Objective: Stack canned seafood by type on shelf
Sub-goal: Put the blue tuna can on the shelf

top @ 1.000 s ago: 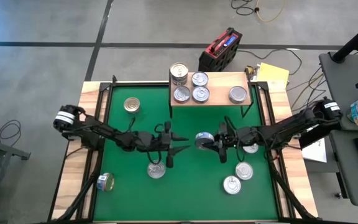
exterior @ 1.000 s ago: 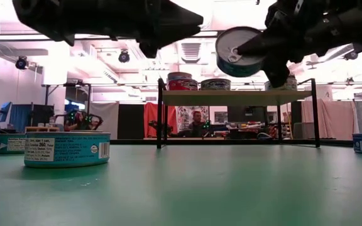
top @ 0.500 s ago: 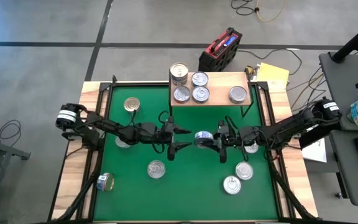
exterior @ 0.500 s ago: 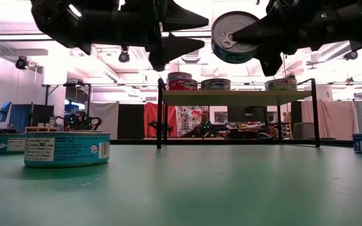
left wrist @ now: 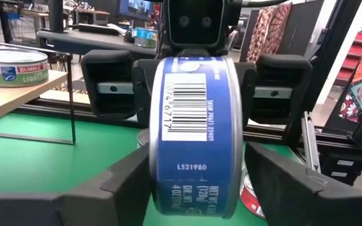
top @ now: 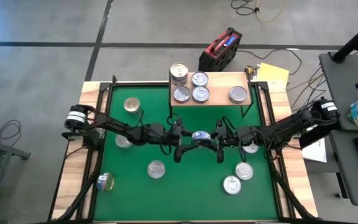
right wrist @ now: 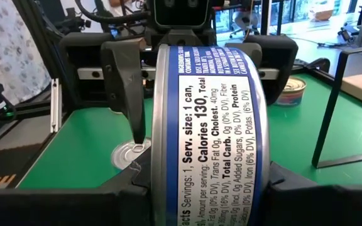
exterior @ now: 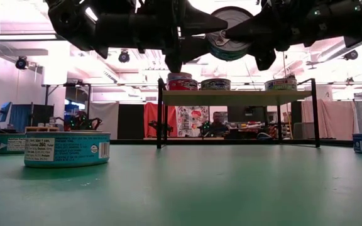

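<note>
The tabletop (top: 73,186) has a wooden edge and a big green mat (top: 135,193) on top. Two dark arms reach in from the sides and meet in the middle, high above the mat.

A small wooden shelf (top: 219,79) on thin black legs stands at the far edge of the mat. Four cans sit on it. Three are close together at one end, and one gray can (top: 238,94) sits alone at the other end. Two more cans stand stacked at the shelf's far left corner.

The right gripper (top: 209,139) holds a blue can (top: 198,137) up in the air, turned on its side. Its jaws are clamped on the can's flat ends. The left gripper (top: 185,138) faces it from the other side. Its jaws are apart, one on each side of the same can. In the left wrist view there is a little gap between its fingers (left wrist: 131,182) and the can.

More cans lie on the mat. A gold-topped can (top: 132,104) is near the far left corner. A silver can (top: 156,168) is under the left arm. A can on its side (top: 105,182) is at the left edge. Two cans (top: 238,177) are near the right side.
</note>
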### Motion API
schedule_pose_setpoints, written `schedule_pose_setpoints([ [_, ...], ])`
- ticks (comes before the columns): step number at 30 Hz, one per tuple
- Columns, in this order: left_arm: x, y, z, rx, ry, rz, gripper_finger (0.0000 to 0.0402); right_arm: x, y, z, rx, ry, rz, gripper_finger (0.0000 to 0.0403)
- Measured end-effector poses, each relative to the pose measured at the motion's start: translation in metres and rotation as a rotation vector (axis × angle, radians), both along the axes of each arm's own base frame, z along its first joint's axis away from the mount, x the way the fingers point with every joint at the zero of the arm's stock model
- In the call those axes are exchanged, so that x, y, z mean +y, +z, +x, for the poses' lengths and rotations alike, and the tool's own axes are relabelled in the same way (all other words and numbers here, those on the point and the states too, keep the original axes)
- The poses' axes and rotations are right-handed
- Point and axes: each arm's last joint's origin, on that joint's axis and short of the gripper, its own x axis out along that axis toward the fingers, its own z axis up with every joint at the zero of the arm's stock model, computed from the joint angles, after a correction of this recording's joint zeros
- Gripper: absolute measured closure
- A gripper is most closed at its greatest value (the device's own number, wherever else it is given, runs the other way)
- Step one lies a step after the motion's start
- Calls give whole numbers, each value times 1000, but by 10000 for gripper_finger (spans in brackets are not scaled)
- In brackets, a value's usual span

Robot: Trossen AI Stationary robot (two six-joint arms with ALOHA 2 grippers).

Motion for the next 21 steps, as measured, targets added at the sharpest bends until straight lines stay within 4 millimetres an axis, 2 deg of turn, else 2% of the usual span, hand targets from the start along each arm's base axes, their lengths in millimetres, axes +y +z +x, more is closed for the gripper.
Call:
schedule_pose_setpoints([
  [6,0,0,0,2,1,-3,278,0,0,0,1,5,9,280],
  [10,1,0,0,2,2,-17,279,0,0,0,2,3,28,276],
  [16,1,1,-2,-10,-3,-64,279,0,0,-1,6,-5,56,172],
  [21,3,2,-12,-48,2,-117,279,-1,2,-4,28,-5,73,118],
])
